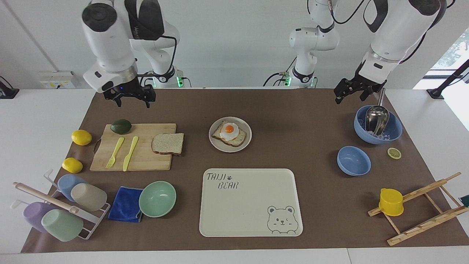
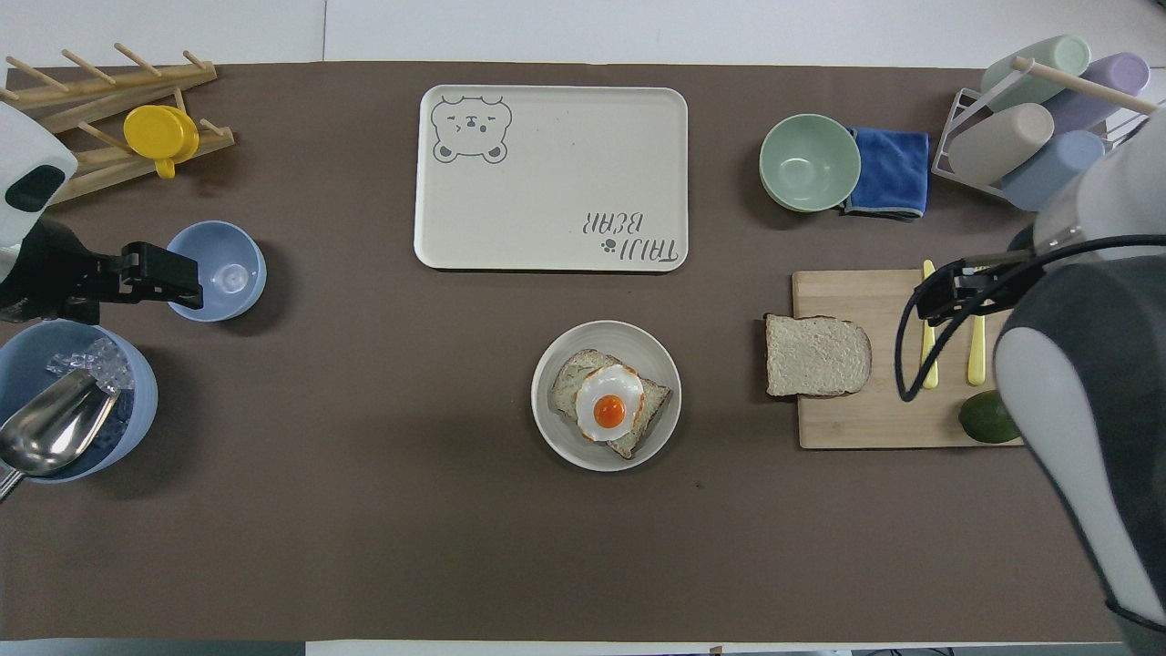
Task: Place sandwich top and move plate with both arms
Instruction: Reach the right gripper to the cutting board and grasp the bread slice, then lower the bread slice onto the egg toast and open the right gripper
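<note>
Broad desk (image 1: 293,110) under brown paper, carrying everything. Cream bear-printed tray (image 1: 250,201) at the edge farthest from the robots. Wooden cutting board (image 1: 146,154) toward the right arm's end, with the sandwich top (image 1: 167,143) flat on the corner nearest the plate, one edge overhanging the board. Plate (image 1: 213,141) mid-desk, nearer the robots than the tray, well apart from the sandwich top, bearing egg-topped toast (image 1: 230,133). Right gripper (image 1: 130,99) raised over the board, fingers apart, gripping nothing. Left gripper (image 1: 351,93) up in the air beside the blue ice bowl (image 1: 394,126), waiting; those fingers are apart
</note>
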Available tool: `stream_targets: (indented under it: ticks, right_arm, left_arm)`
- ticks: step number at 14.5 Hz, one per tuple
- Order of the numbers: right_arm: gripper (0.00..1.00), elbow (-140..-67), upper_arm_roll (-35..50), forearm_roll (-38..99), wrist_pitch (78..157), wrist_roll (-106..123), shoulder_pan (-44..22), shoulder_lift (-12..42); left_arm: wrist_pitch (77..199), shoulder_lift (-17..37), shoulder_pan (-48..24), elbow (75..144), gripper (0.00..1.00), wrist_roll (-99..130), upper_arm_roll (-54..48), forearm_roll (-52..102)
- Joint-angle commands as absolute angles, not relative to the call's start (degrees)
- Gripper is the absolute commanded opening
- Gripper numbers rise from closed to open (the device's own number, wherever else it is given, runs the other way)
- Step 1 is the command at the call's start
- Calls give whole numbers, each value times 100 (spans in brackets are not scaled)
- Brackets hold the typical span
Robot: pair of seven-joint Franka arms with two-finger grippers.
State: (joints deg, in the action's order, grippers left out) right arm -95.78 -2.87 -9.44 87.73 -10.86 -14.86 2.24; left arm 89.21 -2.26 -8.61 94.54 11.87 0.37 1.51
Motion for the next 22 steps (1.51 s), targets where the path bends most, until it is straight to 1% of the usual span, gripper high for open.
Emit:
stream_targets:
  ticks: [1,4,6,7,9,10,14,18,20,22]
  right_arm:
    - [100,-9659,-290,-1230,9008,-1607,-1879,667]
    - [100,-9921,-290,-1511,9464,-2116,-2319,914]
    - [100,-10614,-290,-1608,10314,-2232,-2390,879]
    - [100,-10852,-290,-1782,10571,-2415,-2495,914]
    - [100,-10933,-290,-2169,10635,-2916,-2934,1202]
    - [100,-10968,-290,-2310,10652,-2988,-2996,1308]
    - [100,-11521,-290,-2810,10950,-3015,-3023,1362]
    - [100,-11759,-290,-2971,11179,-3680,-3023,1459]
    - [100,-11751,-290,-2979,11311,-4121,-3032,1625]
    - [100,-11768,-290,-3023,11399,-4184,-3015,1670]
  left_arm:
    - [8877,-325,-835,9545,100,1169,44,211]
    - [8877,-325,-835,9545,100,1169,44,211]
    - [8877,-325,-835,9545,100,1169,44,211]
    - [8877,-325,-835,9545,100,1169,44,211]
    - [8877,-325,-826,9545,100,1169,44,211]
    - [8877,-325,-835,9545,100,1169,44,211]
    - [8868,-325,-835,9545,100,1169,44,211]
    - [8877,-325,-826,9545,100,1169,44,211]
    - [8877,-325,-826,9545,100,1169,44,211]
    - [8877,-325,-835,9545,100,1169,44,211]
